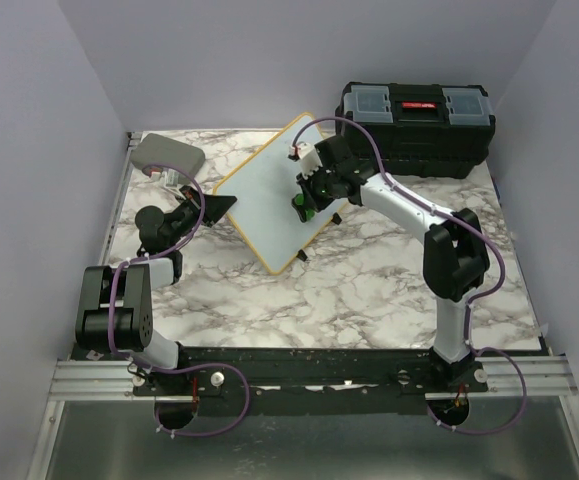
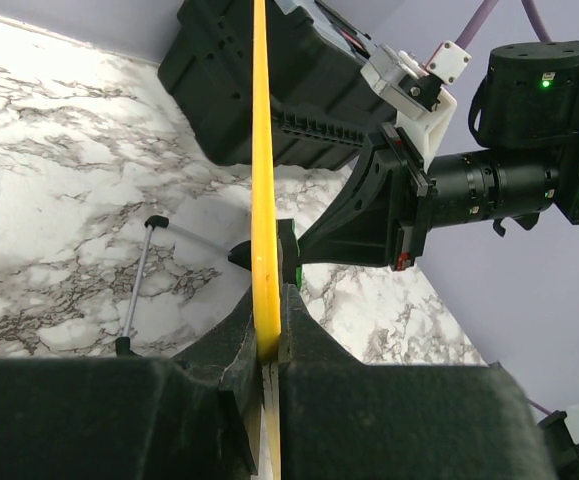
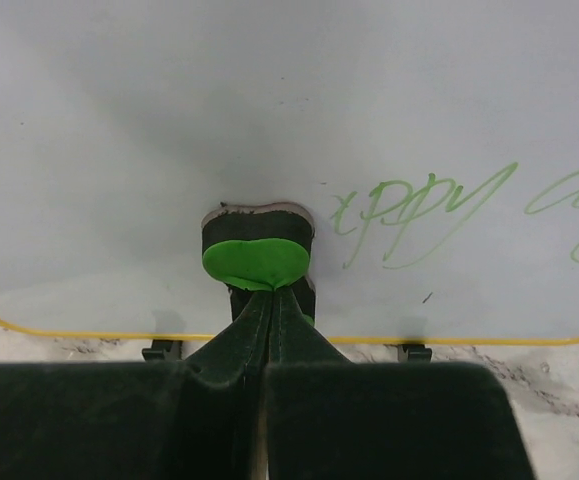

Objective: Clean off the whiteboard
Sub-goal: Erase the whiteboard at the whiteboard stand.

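Right wrist view gives the clearest reading of progress: the whiteboard (image 3: 269, 100) fills it, and green handwriting (image 3: 424, 215) runs across the board to the right of the eraser (image 3: 257, 255), with a second scrawl at the frame's right edge. The surface above and to the left of the eraser looks clean, so the job appears partly done at most; how much of the board carried writing cannot be told. The right pincer (image 3: 266, 300) is closed tight on the small green-backed eraser, whose felt face is pressed flat against the board. From the left wrist, the left pincer (image 2: 269, 345) is clamped on the board's yellow-looking rim, steadying it. Overhead, the board stands tilted on the marble counter (image 1: 369, 280) between the two arms, in front of the black toolbox (image 1: 416, 125), its face turned towards the right arm. What is left, by my judgement, is wiping rightward over both green marks.
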Available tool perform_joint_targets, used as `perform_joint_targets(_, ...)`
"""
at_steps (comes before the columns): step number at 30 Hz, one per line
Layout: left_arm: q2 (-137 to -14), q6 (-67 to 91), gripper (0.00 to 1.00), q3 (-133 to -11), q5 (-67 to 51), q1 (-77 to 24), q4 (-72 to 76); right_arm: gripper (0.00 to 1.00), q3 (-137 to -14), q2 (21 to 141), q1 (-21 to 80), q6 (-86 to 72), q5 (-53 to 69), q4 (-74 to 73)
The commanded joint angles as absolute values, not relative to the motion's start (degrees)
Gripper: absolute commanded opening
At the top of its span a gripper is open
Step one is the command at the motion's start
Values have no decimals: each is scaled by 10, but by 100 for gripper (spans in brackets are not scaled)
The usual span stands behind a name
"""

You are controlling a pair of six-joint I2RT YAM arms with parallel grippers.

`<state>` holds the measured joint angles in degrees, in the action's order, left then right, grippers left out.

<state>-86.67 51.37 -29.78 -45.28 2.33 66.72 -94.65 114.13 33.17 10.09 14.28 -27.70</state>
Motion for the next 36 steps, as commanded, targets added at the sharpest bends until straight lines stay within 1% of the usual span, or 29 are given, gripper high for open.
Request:
perform_joint_targets(1, -862, 506, 0, -303, -505, 9, 668, 1, -947, 1157, 343, 54, 104, -248)
perform_joint_targets(3, -861, 505, 0, -303, -505, 8, 666, 1, -949, 1158, 342, 40, 25, -235)
perform_joint_targets(4, -860, 505, 0, -302, -505, 9, 666, 1, -947, 1155, 340, 34, 10, -225)
perform_joint_targets(10, -864, 507, 0, -303, -505, 9, 669, 1, -952, 1143, 335, 21, 75, -195)
perform_joint_targets(14, -858, 503, 0, -300, -505, 9, 664, 1, -980, 1153, 335, 5, 40, -191)
perform_joint_targets(23, -860, 503, 0, -302, -505, 9, 663, 1, -959, 1141, 335, 4, 11, -168)
perform_joint_targets(28, -859, 503, 0, -301, -505, 8, 663, 1, -959, 1146, 335, 31, -36, -171)
perform_joint_targets(30, -859, 503, 0, -302, -505, 8, 663, 1, -970, 1156, 335, 48, -46, -197)
perform_joint_targets(32, -860, 503, 0, -303, -505, 8, 663, 1, -975, 1161, 335, 67, -8, -230)
perform_joint_targets(36, -863, 504, 0, -304, -506, 8, 666, 1, -967, 1164, 335, 115, 199, -289)
